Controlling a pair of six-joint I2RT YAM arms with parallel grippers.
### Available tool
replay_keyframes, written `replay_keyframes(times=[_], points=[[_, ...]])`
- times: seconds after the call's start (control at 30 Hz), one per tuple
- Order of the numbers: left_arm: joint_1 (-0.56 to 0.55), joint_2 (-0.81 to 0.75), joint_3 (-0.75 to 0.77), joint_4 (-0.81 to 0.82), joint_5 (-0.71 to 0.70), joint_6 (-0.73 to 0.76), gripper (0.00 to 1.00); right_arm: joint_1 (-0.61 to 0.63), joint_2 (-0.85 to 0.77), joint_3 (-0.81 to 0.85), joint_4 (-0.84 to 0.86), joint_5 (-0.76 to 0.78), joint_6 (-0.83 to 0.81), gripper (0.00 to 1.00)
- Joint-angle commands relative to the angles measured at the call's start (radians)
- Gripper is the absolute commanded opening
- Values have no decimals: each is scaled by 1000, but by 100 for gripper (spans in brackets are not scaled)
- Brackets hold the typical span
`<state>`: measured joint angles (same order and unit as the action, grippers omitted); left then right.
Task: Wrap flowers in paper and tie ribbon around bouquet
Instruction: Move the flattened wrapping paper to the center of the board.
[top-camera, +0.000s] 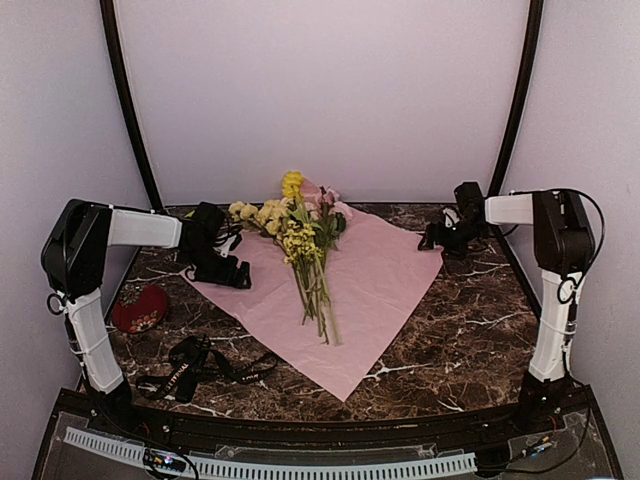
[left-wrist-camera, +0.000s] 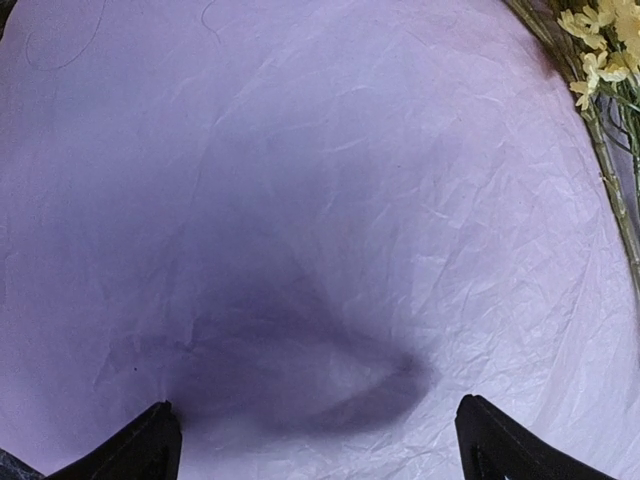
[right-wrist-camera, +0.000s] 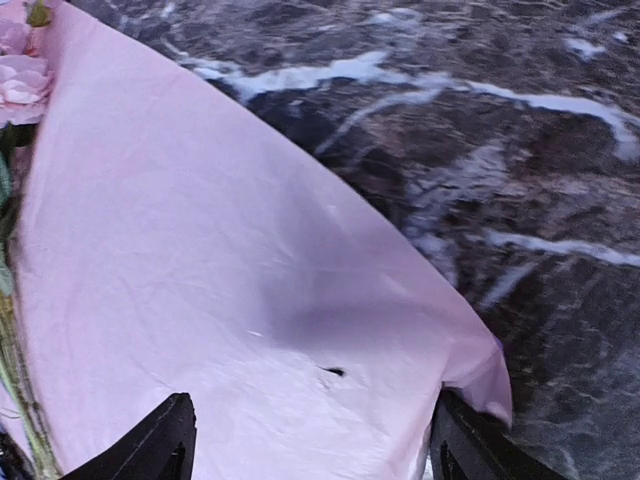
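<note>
The flowers (top-camera: 305, 250) lie along the middle of the flat, unfolded paper (top-camera: 380, 290) on the bench (top-camera: 460, 330), between the two sets of fingers. The left fingers (left-wrist-camera: 140, 450) stand wide and empty over the sheet's left part, and the right fingers (right-wrist-camera: 170, 445) stand wide and empty astride its right corner. Laying out looks done, but wrapping is not begun. The ribbon (top-camera: 195, 368) lies loose, well apart from the left fingers, toward that arm's base.

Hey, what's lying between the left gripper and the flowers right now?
Only bare paper: in the left wrist view, the crinkled sheet runs uninterrupted from the open left gripper to the flowers.
</note>
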<state>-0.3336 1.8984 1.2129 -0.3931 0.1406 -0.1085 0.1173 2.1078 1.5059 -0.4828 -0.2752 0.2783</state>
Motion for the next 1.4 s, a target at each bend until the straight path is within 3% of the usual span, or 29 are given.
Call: replay_keyframes(times=[0.0, 0.17, 0.37, 0.53, 0.77, 1.37], points=[[6, 31, 17, -17, 8, -5, 99, 20, 48, -52, 131, -253, 107, 79], [6, 33, 17, -13, 20, -9, 98, 31, 19, -74, 222, -300, 186, 70], [6, 34, 16, -6, 32, -14, 98, 48, -19, -106, 299, -301, 258, 24], [5, 33, 7, -11, 24, -16, 98, 50, -67, -125, 309, -272, 267, 0], [-24, 37, 5, -9, -10, -7, 98, 42, -147, -171, 268, -167, 231, 0], [-164, 52, -7, 21, -50, -5, 98, -11, -454, -491, 196, 55, 169, 0]])
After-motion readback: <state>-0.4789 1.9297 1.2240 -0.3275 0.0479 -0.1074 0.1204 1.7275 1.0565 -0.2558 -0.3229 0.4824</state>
